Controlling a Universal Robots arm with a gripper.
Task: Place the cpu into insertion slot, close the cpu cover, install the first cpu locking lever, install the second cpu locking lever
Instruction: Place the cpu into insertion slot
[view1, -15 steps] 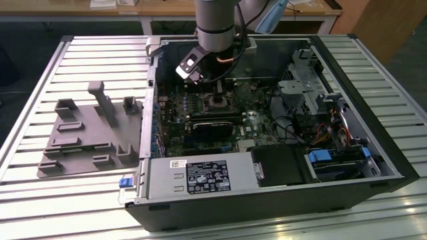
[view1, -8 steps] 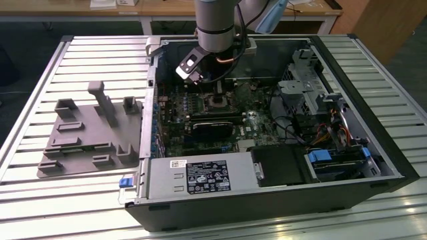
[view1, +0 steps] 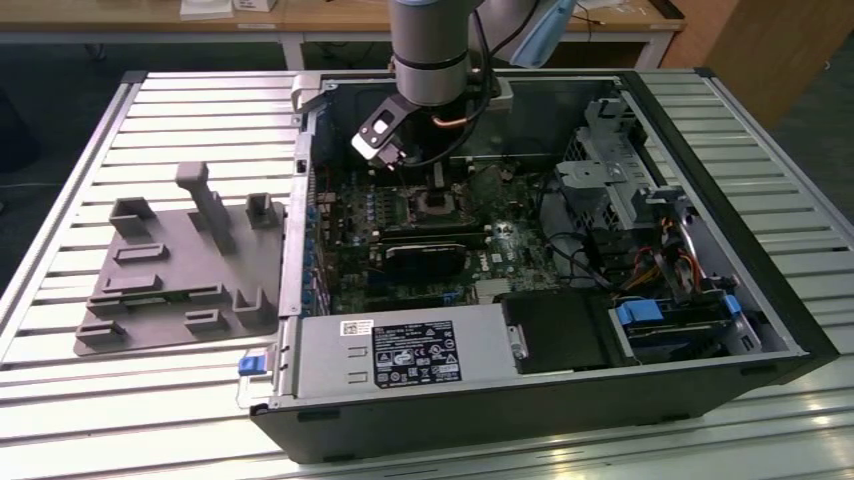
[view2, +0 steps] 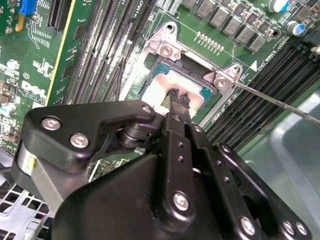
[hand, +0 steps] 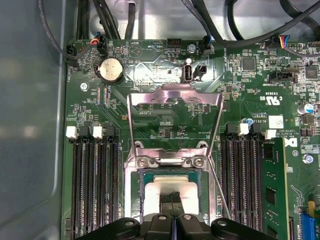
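- gripper is hovering closed and empty, tips over the cpu
- cpu is lying in the insertion slot
- cpu cover is standing open

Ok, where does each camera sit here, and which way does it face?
Exterior view: off the arm, high up, looking down into the open computer case; the arm reaches in.
First wrist view: on the wrist, facing straight onto the motherboard: cpu, open cpu cover, gripper tips.
Second wrist view: on the wrist, slanting along the gripper body toward the cpu.
Both wrist views share the cpu with the gripper over it.
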